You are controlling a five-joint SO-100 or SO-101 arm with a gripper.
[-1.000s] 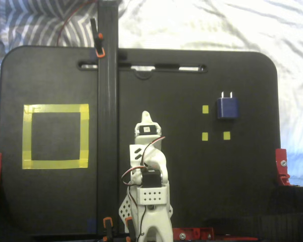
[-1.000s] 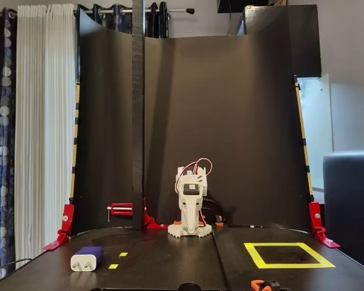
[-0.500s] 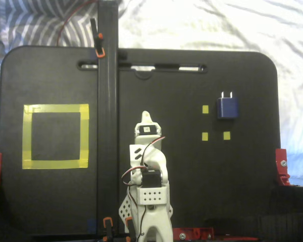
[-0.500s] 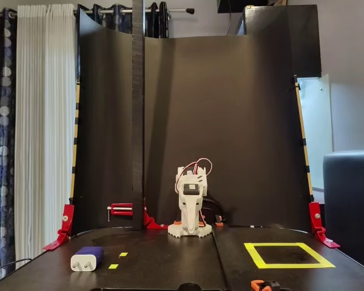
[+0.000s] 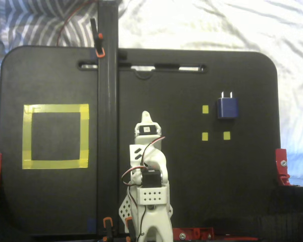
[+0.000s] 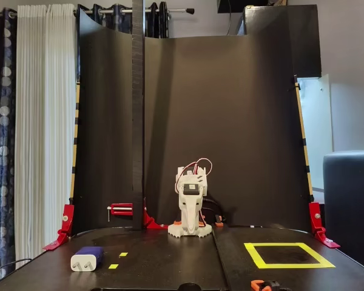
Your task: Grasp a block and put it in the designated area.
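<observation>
The block is a small navy plug with two silver prongs, lying on the black board at the right of a fixed view, just right of a tiny yellow square. In another fixed view the block rests at front left. The designated area, a large square of yellow tape, lies at the left of the board; its tape shows at front right in another fixed view. My gripper is folded back over the white arm's base, its jaws together and holding nothing, far from both. From the front the gripper points down at the board.
A flat black strip lies between the arm and the yellow square. Three tiny yellow squares mark the board near the block. Red clamps grip the board's sides. A curved black backdrop rises behind the arm.
</observation>
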